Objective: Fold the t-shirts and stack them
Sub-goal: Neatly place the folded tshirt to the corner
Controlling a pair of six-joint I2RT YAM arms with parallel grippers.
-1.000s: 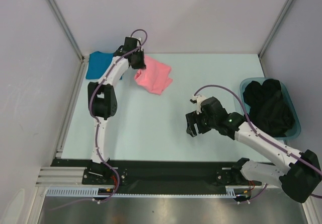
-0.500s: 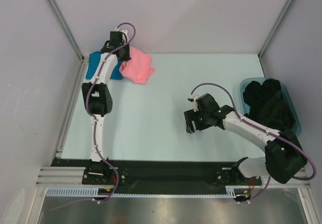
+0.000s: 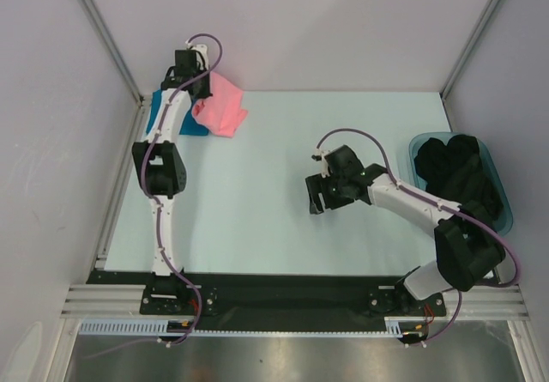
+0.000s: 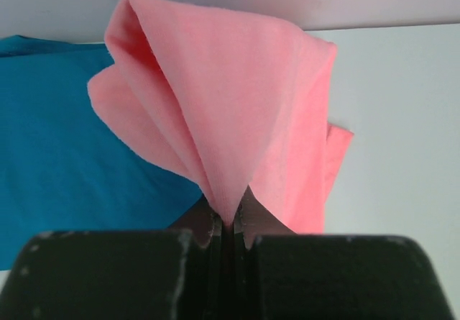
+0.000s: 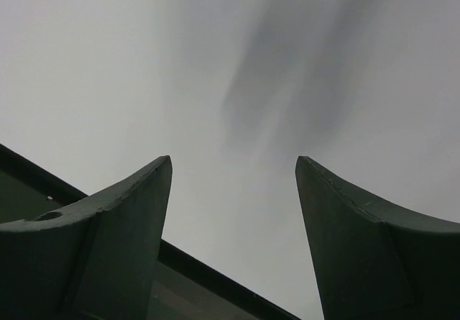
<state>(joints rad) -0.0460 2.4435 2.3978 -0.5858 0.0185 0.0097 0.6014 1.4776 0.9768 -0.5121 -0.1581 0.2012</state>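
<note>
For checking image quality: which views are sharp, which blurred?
Left wrist: sharp on the pink shirt pinched in the left tool. Right wrist: the open right tool is crisp, the background a grey streaky smear. Top external: even light, mild glare on the metal strip.

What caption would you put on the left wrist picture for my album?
The left pincer pinches a pink shirt, with a blue shirt behind it.

Top overhead; wrists close-up; left shares pink shirt (image 3: 221,112).
</note>
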